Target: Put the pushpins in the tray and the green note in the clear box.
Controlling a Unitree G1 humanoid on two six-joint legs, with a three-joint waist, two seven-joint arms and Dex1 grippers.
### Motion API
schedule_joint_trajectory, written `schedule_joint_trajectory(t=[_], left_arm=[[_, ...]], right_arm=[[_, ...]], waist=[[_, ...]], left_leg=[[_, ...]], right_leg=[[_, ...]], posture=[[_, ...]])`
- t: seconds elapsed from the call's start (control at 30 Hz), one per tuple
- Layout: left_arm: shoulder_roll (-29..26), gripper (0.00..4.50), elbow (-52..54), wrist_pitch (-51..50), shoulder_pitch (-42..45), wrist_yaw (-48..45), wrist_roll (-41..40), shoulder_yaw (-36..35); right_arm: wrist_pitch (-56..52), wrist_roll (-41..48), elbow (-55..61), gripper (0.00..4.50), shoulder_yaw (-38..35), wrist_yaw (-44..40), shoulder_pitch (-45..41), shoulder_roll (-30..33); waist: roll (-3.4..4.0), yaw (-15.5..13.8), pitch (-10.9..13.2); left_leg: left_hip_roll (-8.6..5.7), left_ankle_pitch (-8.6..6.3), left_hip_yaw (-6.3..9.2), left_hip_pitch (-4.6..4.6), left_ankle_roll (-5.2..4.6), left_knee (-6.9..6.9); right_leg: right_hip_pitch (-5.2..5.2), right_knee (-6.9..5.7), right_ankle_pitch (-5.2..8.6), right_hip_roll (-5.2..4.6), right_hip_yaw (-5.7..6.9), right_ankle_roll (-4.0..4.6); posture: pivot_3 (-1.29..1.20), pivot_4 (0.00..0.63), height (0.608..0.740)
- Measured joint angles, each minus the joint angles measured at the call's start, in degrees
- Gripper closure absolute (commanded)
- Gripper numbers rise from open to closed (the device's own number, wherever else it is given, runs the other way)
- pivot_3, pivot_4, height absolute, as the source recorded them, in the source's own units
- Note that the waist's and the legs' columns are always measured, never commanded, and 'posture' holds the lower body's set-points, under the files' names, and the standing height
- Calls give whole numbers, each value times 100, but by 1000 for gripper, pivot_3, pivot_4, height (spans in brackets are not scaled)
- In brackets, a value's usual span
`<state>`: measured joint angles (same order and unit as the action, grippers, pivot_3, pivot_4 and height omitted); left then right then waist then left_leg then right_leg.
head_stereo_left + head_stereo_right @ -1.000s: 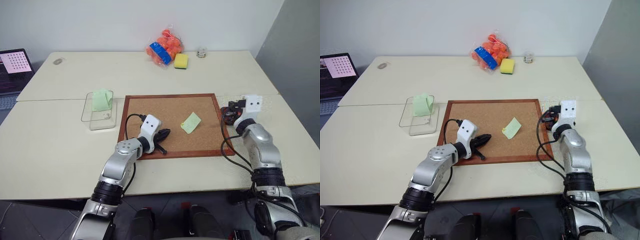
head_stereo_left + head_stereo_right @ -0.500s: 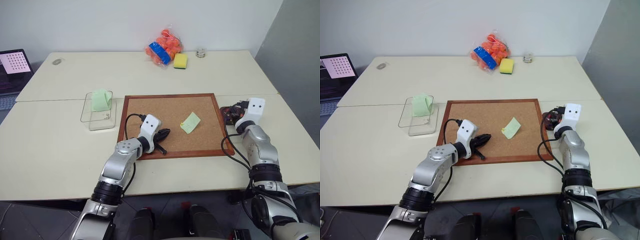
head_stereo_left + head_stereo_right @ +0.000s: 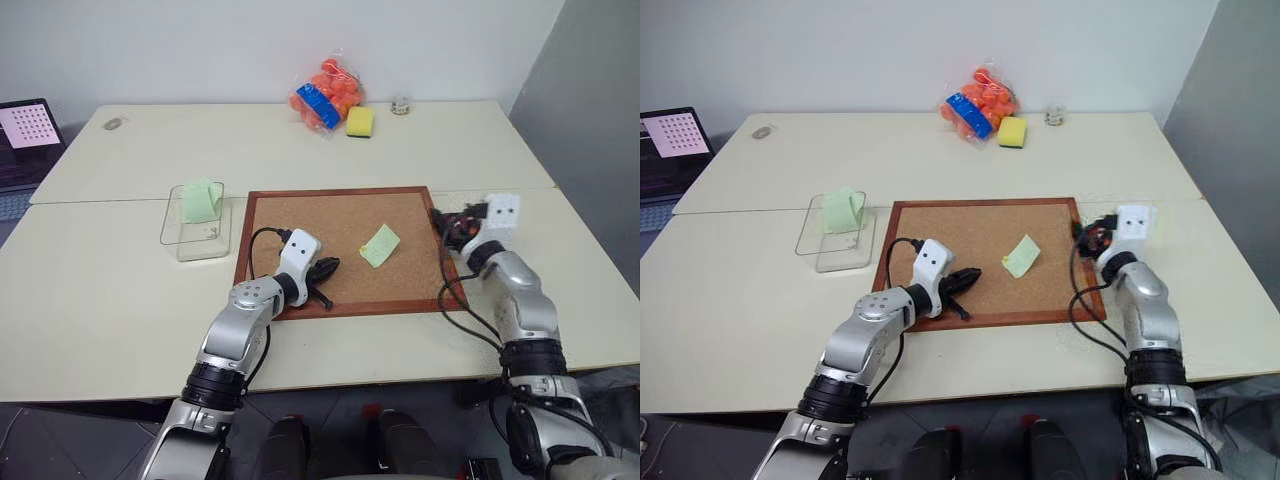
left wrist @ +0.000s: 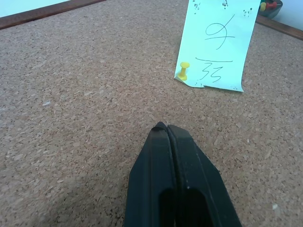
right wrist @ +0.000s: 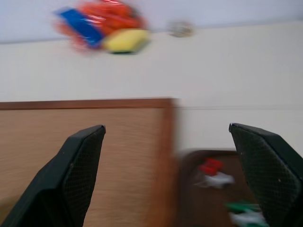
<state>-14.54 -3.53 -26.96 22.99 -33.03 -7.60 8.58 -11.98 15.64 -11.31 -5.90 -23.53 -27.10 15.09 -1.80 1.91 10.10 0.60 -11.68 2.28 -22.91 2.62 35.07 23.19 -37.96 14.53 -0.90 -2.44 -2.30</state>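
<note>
Lying on the corkboard (image 3: 310, 215) right of its centre, the green note (image 3: 380, 245) is tilted, with a yellow pushpin (image 4: 183, 70) stuck through one corner and handwriting across its face in the left wrist view. Seen from the corkboard's centre, the left gripper (image 3: 327, 272) sits at about seven o'clock, low over the cork near the front frame, its two black fingers pressed tightly together with nothing between them and pointing toward the note, from which it is clearly apart. At about three o'clock, just off the board's right frame, the right gripper (image 5: 182, 177) hangs over the tray (image 5: 201, 189), its fingers (image 5: 78, 175) spread wide and empty. Inside the dark reddish-brown tray lie pushpins (image 5: 209, 167) with red and green heads; they are blurred in the right wrist view, so their number cannot be told. At about nine o'clock, just beside the board's left frame, the clear box (image 3: 178, 232) stands on the pale table (image 3: 110, 300) with a mint-green folded sheet (image 3: 202, 200) propped inside. At twelve o'clock, near the table's far edge, a clear bag of orange items (image 3: 325, 92) touches a yellow sponge (image 3: 360, 121).
</note>
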Motion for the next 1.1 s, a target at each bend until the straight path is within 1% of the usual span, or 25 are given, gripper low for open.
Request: schedule_joint_trajectory(t=[0.07,0.17,0.27,0.37,0.5,0.57,0.63,0.67,0.73,0.87,0.97,1.0,1.1], left_arm=[[6,4500,12,-2,-8,1,0,6],[8,4500,29,-7,-24,15,0,2],[17,4500,34,-10,-28,41,0,2],[21,4500,38,-11,-30,51,0,7],[17,4500,68,-11,-54,87,1,12],[13,4500,91,-12,-71,95,0,11],[11,4500,105,-15,-83,98,0,11],[9,4500,119,-16,-94,100,0,10],[-4,4500,168,-22,-137,102,-1,10],[-41,4500,259,-54,-198,110,-1,9],[-49,4500,289,-90,-206,114,-2,8],[-49,4500,304,-109,-208,115,-2,7],[-49,4500,320,-128,-213,121,-2,7]], right_arm=[[-67,151,465,119,358,-521,237,-4],[-138,146,778,119,856,-1063,447,34],[-125,77,791,119,1227,-1308,455,-37],[-93,-108,427,119,1407,-1337,288,-177],[214,-501,-495,119,1506,-1148,-43,-342],[284,-561,-947,119,1485,-1055,-256,-458],[327,-559,-1214,490,1432,-1011,-413,-575],[345,-552,-1293,602,1401,-1014,-462,-613],[381,-547,-1437,1085,1381,-1015,-547,-651],[381,-532,-1478,1965,1315,-1038,-557,-687],[368,-531,-1478,2524,1264,-1072,-556,-700],[366,-531,-1478,2808,1256,-1082,-555,-700],[362,-538,-1479,3356,1220,-1094,-552,-692]], waist=[[0,-6,0],[0,-6,0],[0,-7,0],[0,-8,0],[-1,-9,0],[-1,-5,0],[0,-5,0],[-1,-5,0],[0,-3,0],[0,-4,0],[0,-3,0],[0,-3,0],[0,-3,0]], left_leg=[[-1,0,1,-1,0,1],[-1,0,0,1,0,1],[0,0,4,1,0,1],[-2,0,2,1,0,2],[-1,0,2,1,0,2],[0,0,2,1,0,1],[0,0,3,1,0,1],[0,0,3,1,0,1],[0,0,2,1,0,1],[0,0,3,1,0,0],[0,0,3,1,0,1],[0,0,3,1,0,1],[0,0,3,1,0,0]], right_leg=[[-1,1,0,-1,1,0],[-1,1,0,-2,0,0],[0,0,0,-2,4,0],[0,1,0,-2,2,1],[0,1,-2,-2,3,4],[1,0,-12,-2,3,21],[1,0,-12,-1,3,21],[1,0,-12,-1,3,21],[1,0,-12,-2,2,21],[1,0,-11,-2,3,20],[0,0,-11,-2,3,19],[1,0,-11,-2,2,20],[1,0,-12,-2,3,20]], posture=[[0,150,740],[0,150,740],[0,150,740],[0,150,740],[0,150,740],[0,150,740],[0,150,740],[0,150,740],[0,150,740],[0,150,740],[0,150,740],[0,150,740],[0,150,740]])
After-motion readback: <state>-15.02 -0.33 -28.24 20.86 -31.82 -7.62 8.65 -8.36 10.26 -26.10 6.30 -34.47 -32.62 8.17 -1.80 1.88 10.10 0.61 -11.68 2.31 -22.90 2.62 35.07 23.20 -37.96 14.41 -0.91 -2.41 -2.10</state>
